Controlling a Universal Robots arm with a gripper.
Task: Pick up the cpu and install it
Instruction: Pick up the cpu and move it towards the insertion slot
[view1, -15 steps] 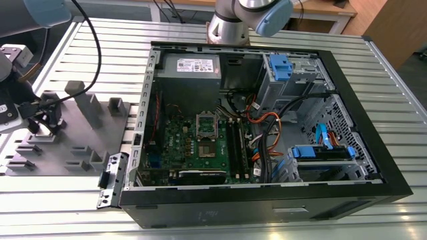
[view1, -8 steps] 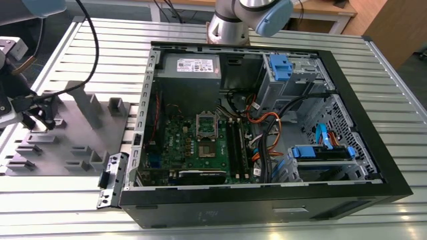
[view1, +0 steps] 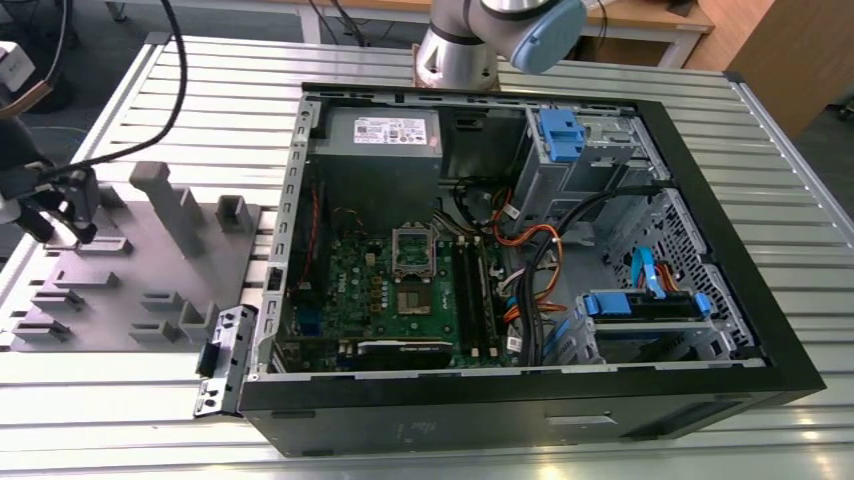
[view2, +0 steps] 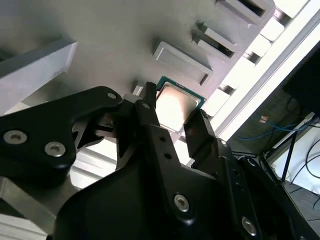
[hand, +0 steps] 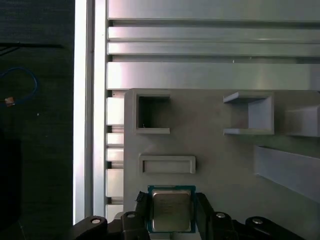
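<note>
Over the grey fixture plate (view1: 134, 285): the gripper (view1: 74, 232) is standing at the exterior view's left, well apart from the open computer case (view1: 534, 430).
Cpu location: the cpu (hand: 171, 211) (view2: 175, 102) is held between the gripper's fingers above the fixture plate with its metal top facing up. It is close to the plate edge that is bordering the slatted table (hand: 200, 75), just beside a shallow rectangular recess (hand: 166, 164).
Gripper state: in both wrist views the gripper is straddling the cpu, with its black body sitting at two opposite edges of the chip. It is clamping the chip.
Step in hand: judged to be the pick-up. The cpu is raised off the plate.
Install site: the socket frame (view1: 414, 250) is sitting on the green circuit board (view1: 400, 305) inside the case, toward the exterior view's right of the gripper.
Next move requirement: by judgement, an even hold on both opposite edges while keeping the chip level, since the thin chip is offering little edge to bear on. The case wall is standing between the plate and the board, so clearance is mattering.
</note>
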